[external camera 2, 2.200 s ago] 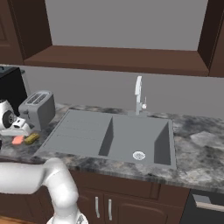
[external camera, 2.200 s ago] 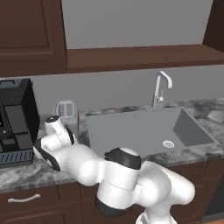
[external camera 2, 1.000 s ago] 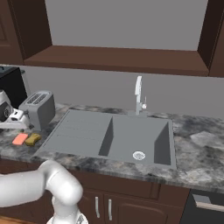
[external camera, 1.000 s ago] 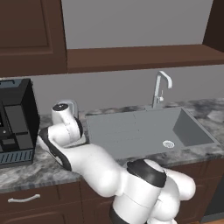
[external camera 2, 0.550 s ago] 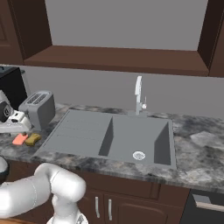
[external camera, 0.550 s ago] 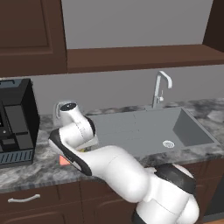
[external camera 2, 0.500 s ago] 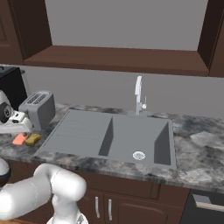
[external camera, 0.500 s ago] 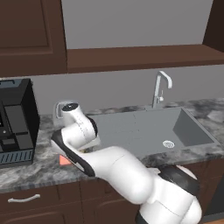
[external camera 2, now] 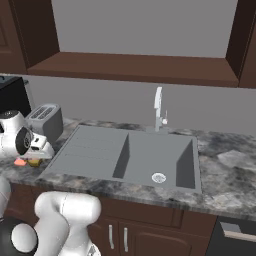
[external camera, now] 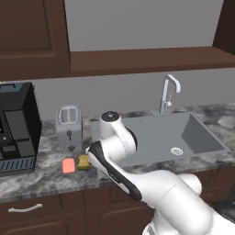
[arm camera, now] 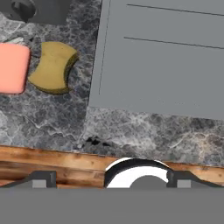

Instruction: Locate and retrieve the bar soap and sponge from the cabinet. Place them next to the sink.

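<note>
Pincer (arm camera: 109, 178) jaws stand spread wide with nothing between them; the two dark tips sit far apart above the wooden floor. On the mottled grey stone counter (external camera: 46, 176), going left to right: a boxy black coffee machine (external camera: 16, 128), a brushed-metal toaster (external camera: 69, 127), then the bar soap (external camera: 68, 165), a flat salmon-pink slab with rounded corners, lying just beside the sponge (external camera: 83, 161), a chunky yellow block with a darker side and a scooped edge. Both rest near the left rim of the sink (external camera: 160, 137), a smooth matte grey basin with a ribbed drainboard, round drain and curved silver faucet (external camera: 167, 94). Dark brown panelled cabinet (external camera: 32, 39) hangs above. Compared with a second ago, the arm has swung aside, uncovering the toaster, soap and sponge in the left base view.
</note>
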Robot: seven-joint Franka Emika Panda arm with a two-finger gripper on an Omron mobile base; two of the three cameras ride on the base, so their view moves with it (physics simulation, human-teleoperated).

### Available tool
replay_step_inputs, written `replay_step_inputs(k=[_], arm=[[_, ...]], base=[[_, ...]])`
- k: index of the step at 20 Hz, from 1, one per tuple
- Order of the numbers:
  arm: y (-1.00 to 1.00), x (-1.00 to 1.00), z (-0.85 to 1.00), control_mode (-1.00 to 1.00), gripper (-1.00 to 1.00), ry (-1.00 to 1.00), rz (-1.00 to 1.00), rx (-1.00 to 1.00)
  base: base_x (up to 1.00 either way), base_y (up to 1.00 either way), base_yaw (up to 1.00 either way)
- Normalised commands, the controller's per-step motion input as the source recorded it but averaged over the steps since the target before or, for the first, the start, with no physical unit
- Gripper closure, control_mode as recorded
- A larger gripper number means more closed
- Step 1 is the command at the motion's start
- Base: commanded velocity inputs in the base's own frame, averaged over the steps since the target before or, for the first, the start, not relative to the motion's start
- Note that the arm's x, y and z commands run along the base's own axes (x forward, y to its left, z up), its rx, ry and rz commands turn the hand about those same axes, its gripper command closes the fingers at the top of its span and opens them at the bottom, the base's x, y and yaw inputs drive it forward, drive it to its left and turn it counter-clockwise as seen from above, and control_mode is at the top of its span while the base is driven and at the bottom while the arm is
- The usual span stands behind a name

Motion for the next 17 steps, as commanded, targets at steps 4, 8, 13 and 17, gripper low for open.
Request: replay_step_inputs(k=[4,8,13,17], arm=[[-0.82,-0.02,0.18,-1.00,-1.00,-0.21,0.00,0.13],[-0.75,0.00,0.22,-1.00,-1.00,-0.20,-0.01,0.08],[-0.70,0.01,0.12,-1.00,-1.00,-0.13,-0.07,0.06],[-0.59,0.14,0.03,-1.00,-1.00,-0.02,-0.09,0.03]], base=[[0.00,0.00,0.00],[0.00,0.00,0.00],[0.00,0.00,0.00],[0.00,0.00,0.00]])
